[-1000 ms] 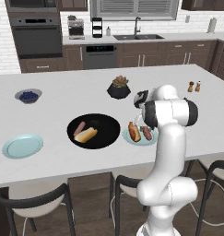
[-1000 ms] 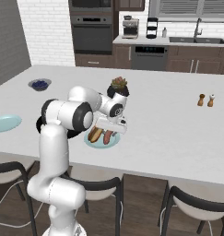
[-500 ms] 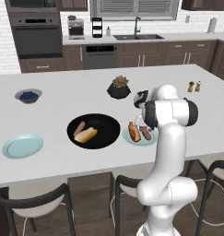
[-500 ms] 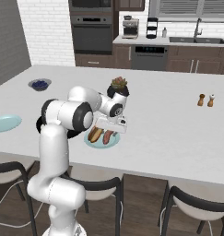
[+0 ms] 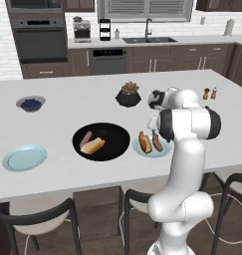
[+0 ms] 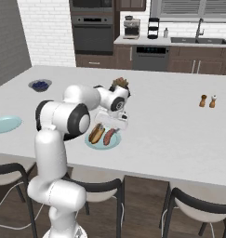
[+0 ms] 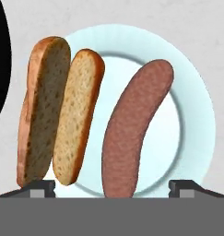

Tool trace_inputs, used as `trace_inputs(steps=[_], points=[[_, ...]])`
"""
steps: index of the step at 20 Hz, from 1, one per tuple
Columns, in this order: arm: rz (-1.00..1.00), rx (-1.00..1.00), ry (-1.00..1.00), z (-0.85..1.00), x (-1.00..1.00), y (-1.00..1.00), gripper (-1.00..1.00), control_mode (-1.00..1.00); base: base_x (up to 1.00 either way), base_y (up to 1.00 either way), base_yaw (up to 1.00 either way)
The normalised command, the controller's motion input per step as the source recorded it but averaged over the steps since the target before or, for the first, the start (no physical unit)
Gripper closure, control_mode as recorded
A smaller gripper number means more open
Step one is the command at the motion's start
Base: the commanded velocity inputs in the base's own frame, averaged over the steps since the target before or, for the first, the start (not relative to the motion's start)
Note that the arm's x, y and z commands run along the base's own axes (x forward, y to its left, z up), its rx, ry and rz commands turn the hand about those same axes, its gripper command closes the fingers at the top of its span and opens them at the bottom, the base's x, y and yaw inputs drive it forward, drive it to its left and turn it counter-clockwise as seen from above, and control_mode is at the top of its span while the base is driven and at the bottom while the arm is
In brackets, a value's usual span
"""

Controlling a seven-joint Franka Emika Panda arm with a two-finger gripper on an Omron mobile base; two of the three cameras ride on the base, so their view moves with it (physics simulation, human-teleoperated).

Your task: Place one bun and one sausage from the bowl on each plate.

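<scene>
A: Start at the left of the left base view. What lies near the counter's edge?

B: A pale blue-green plate (image 5: 24,157) sits at the lower left, close to the front edge of the counter (image 5: 67,104), nothing on it. Bare white surface separates it from the black bowl (image 5: 112,144) at centre, which holds one bun (image 5: 92,146) and one sausage (image 5: 85,137).

A: And right of the bowl?

B: The second plate (image 5: 148,152), just beside the bowl's rim, carries a bun (image 5: 144,141) and a sausage (image 5: 157,142) side by side.

A: The gripper?

B: In the hand view the gripper (image 7: 112,186) hangs over that plate, fingertips (image 7: 38,188) spread wide either side of the sausage, grasping nothing.

A: Open room?

B: Wide bare counter at the right of the right base view. No readable writing anywhere.
</scene>
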Motion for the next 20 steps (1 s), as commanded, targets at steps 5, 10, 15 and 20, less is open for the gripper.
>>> trace_inputs(steps=[5,10,15,20], points=[[-0.11,-0.03,0.00,0.33,-0.52,0.76,-1.00,-1.00,0.00,0.00,0.00],[-0.20,-0.03,-0.01,0.24,-0.10,1.00,-1.00,-1.00,0.00,0.00,0.00],[-0.17,0.00,0.00,0.26,0.00,0.99,-1.00,-1.00,0.00,0.00,0.00],[-0.15,0.00,0.00,0.07,-0.02,0.72,-1.00,-1.00,0.00,0.00,0.00]])
